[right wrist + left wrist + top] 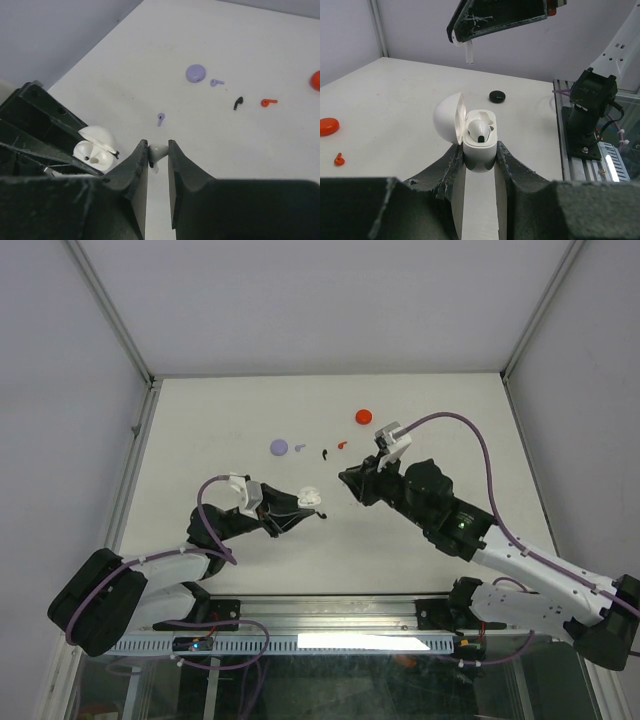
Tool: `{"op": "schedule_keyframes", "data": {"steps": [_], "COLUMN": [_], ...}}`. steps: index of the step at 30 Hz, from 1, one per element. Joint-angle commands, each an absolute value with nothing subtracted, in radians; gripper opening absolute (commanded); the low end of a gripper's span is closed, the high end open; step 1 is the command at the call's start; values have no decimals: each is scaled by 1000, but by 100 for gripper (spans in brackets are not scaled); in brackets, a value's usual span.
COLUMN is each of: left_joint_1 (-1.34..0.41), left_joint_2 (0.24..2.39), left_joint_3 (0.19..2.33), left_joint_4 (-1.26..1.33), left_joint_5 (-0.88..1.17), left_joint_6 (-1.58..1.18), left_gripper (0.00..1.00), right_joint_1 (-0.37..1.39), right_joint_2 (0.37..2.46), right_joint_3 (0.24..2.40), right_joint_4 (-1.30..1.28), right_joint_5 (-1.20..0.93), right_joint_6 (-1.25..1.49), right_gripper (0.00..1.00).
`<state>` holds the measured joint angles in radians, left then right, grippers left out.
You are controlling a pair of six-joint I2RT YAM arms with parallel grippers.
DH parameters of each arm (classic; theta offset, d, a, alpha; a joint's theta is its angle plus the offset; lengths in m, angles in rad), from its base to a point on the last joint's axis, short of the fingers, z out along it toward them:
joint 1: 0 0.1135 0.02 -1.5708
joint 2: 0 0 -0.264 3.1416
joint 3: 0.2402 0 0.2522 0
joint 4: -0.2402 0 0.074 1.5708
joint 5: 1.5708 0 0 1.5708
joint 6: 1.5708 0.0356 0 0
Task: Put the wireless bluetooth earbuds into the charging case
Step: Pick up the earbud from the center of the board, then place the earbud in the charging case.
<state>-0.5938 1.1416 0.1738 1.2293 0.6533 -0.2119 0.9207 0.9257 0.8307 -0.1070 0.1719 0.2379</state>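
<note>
My left gripper [298,504] is shut on an open white charging case [480,147], lid tipped to the left. One white earbud [480,129] sits in the case; the slot beside it is empty. My right gripper [158,146] is shut on a second white earbud [157,152] and holds it just right of and above the case [92,151]. Its stem [468,52] hangs from the right fingers at the top of the left wrist view. In the top view the right gripper [348,480] is close to the case [311,499].
On the table behind lie a lilac case [195,73], two lilac earbuds [216,82] [160,118], a black earbud [238,102], a red earbud [268,102] and a red case [364,416]. A black case [496,96] lies beyond the white case.
</note>
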Motion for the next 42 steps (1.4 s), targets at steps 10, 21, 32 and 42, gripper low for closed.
{"op": "schedule_keyframes", "data": {"steps": [10,21,32,42], "left_joint_1": [-585,-586,-586,-586], "left_joint_2": [1155,1159,1149,1146], "left_joint_3": [206,204,199,198], "left_joint_4": [1350,1369,1372,1375], "left_joint_5": [629,625,621,595], "left_joint_6": [-271,-291,-300,-318], "left_gripper": [0,0,0,0], "right_joint_1": [1074,1137,1156,1167], "right_joint_2": [922,1005,1050,1071], "right_joint_3": [747,756,761,771], "right_joint_4": [271,318,323,308], "right_joint_5": [166,197,218,222], "right_joint_6": [147,117,104,98], "right_gripper": [16,16,16,17]}}
